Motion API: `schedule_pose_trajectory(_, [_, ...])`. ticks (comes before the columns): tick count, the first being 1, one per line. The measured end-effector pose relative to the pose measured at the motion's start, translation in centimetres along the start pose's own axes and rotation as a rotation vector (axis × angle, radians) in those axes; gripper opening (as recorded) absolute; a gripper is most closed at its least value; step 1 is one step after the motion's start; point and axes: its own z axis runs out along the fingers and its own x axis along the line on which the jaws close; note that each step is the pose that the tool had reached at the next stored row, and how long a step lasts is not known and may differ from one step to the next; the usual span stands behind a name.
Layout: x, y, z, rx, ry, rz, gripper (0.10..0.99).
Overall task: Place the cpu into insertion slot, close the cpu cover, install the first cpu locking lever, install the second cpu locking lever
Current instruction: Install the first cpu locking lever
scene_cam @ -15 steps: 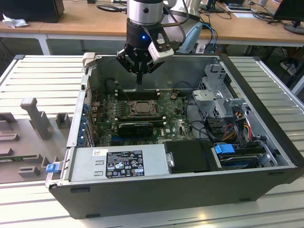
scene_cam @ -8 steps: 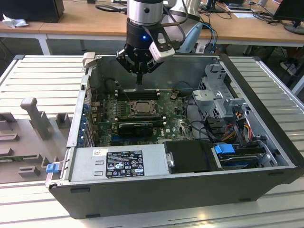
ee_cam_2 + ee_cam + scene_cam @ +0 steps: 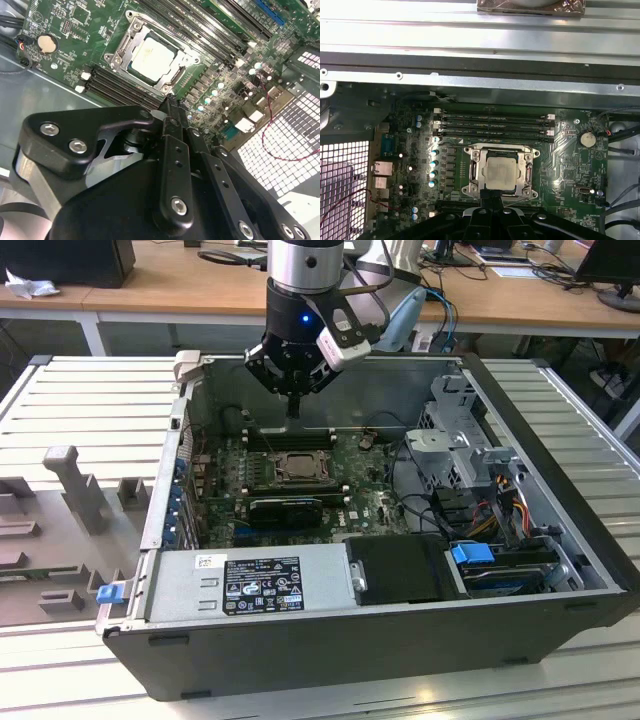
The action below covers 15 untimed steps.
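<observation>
The claw (image 3: 293, 412) is hovering clenched and empty above the open computer case (image 3: 560, 570). The cpu (image 3: 500, 173) is sitting in the insertion slot (image 3: 472, 176), with the cpu cover (image 3: 527, 172) lying closed around it.

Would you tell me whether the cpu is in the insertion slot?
In: the cpu lies flat inside the insertion slot, framed by its metal rim.

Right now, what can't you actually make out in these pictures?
- The cpu locking levers beside the cpu: too small to tell whether latched.
- The computer case: its far wall cut off by the first wrist view's edges.
</observation>
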Motion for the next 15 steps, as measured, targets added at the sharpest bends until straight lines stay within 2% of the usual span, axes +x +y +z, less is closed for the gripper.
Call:
schedule_pose_trajectory(7, [0.05, 0.01, 0.02, 0.001, 0.0014, -0.036, 0.106])
schedule_pose_trajectory(9, [0.09, 0.0, 0.13, 0.002, 0.002, -0.053, 0.106])
schedule_pose_trajectory(10, [0.09, 0.0, 0.25, 0.003, 0.0032, -0.082, 0.106])
schedule_pose_trajectory(12, [0.64, -0.03, 0.7, 0.002, 0.002, -0.102, 0.106])
schedule_pose_trajectory(15, [1.5, -0.05, 0.99, 0.0, -0.0064, -0.102, 0.106])
